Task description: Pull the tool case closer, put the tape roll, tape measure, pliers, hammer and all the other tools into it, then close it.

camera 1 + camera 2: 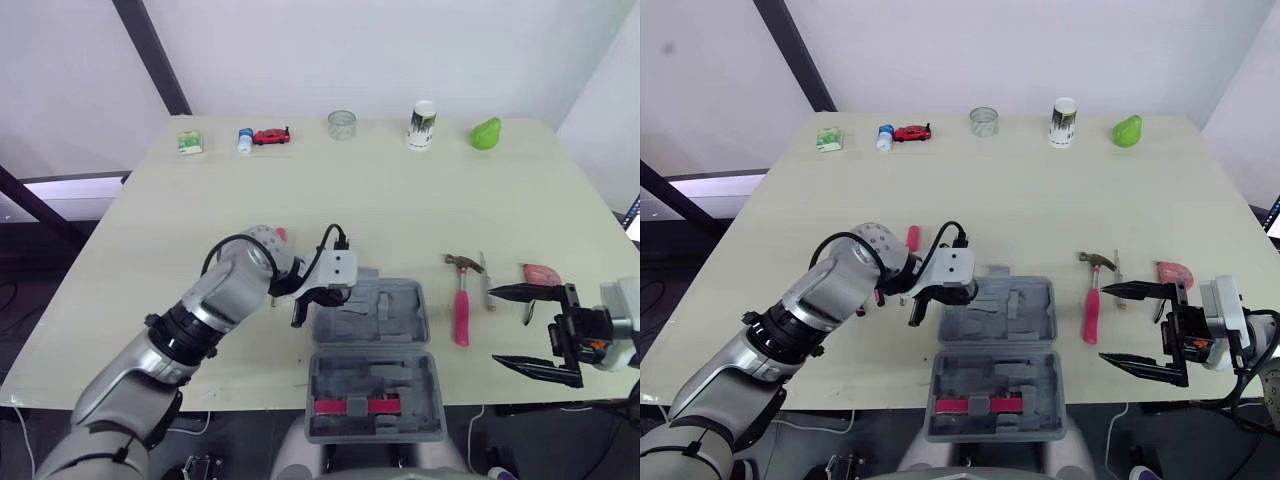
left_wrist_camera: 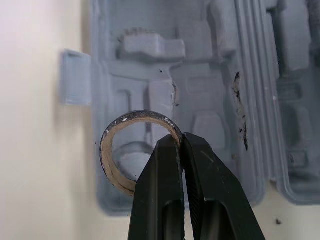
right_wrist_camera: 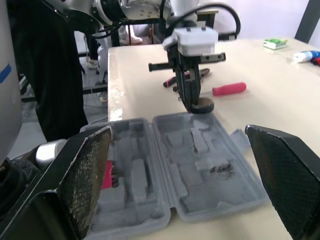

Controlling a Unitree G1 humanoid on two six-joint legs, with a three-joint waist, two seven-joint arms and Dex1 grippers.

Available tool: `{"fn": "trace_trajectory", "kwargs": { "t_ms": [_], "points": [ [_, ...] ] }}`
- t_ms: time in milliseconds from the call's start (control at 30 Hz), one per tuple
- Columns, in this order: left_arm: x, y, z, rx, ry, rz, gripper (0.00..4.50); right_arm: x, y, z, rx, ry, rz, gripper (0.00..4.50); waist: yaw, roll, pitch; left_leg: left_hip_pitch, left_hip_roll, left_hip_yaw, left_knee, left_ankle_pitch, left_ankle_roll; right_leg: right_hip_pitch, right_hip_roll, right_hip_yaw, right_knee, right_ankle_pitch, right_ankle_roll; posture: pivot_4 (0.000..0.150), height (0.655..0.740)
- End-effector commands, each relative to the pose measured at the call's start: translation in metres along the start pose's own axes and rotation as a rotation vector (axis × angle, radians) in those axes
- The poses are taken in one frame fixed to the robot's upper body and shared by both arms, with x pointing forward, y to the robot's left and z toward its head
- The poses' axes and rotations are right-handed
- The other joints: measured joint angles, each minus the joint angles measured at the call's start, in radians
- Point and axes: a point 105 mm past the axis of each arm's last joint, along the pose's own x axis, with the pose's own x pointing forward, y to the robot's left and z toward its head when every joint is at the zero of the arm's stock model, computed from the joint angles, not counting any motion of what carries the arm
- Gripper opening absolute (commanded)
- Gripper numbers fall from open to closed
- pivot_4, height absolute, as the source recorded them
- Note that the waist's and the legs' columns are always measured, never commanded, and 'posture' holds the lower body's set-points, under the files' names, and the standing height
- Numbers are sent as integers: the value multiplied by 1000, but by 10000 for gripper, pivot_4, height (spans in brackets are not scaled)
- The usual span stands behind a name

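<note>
The tape roll [image 2: 139, 116] hangs nearly flat over the far left corner of the open tool case [image 1: 385, 305], its thin wall pinched by our left tool [image 2: 181, 142], which is clenched on it. We judge the hold slim: the ring could twist or slip out early. If it lands on edge, it could roll off the moulded tray, over the case's rim and onto the worktop [image 1: 400, 200], or sit proud of its recess and block the lid later. Our right tool [image 1: 497, 326] hovers spread wide near the hammer [image 1: 461, 300], well apart from the case.
</note>
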Motion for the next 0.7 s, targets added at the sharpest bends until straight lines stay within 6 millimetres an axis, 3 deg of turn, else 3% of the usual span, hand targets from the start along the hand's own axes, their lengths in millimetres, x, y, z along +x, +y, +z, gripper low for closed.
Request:
{"fn": "trace_trajectory", "kwargs": {
  "t_ms": [33,700],
  "points": [
    [3,5,-4,1,-8,20,246,-7,-2,11,-45,1,-9,45000,0,0,0,0,0,0,0,0,0,0,0,0,0,0,0,1500,7400],
    [19,14,-21,-64,-24,17,246,-15,-8,-1,-52,36,-90,45000,2,0,0,0,0,0,0,0,0,0,-1,0,0,0,0,1500,7400]
  ]
}}
